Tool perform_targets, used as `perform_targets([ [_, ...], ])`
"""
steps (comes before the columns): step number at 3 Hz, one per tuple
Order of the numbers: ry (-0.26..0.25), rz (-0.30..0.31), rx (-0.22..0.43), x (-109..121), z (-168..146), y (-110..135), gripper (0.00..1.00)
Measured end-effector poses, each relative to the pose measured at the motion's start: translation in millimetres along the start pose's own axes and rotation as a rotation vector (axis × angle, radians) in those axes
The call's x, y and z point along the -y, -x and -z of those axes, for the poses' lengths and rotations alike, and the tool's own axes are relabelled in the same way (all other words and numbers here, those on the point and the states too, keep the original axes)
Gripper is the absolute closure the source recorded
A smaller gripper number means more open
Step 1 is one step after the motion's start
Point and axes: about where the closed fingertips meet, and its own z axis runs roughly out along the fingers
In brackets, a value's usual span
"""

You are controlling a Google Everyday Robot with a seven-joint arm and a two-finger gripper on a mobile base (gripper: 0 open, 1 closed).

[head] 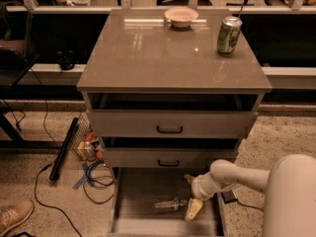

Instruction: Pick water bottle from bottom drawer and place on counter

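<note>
The water bottle [169, 204] lies on its side in the pulled-out bottom drawer [163, 227], roughly in the middle of the tray. My gripper [190, 194] reaches in from the right, low over the drawer's right half. Its jaws stand open. One yellowish fingertip [193, 209] sits just right of the bottle's end and the other fingertip [188, 178] sits further back. Nothing is held. The counter [163, 53] tops the cabinet above.
A green soda can [229, 35] and a pale bowl [181, 17] stand on the counter's far side. Two black-handled drawers above are partly pulled out. On the floor to the left are small items [88, 147], a black bar [64, 148], cables and a shoe [15, 217].
</note>
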Motion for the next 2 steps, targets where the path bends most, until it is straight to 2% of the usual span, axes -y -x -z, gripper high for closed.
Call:
perform_targets([
  [1, -0.005, 0.05, 0.014, 4, -30, -1, 0.0],
  [2, 0.012, 0.074, 0.032, 6, -65, -5, 0.0],
])
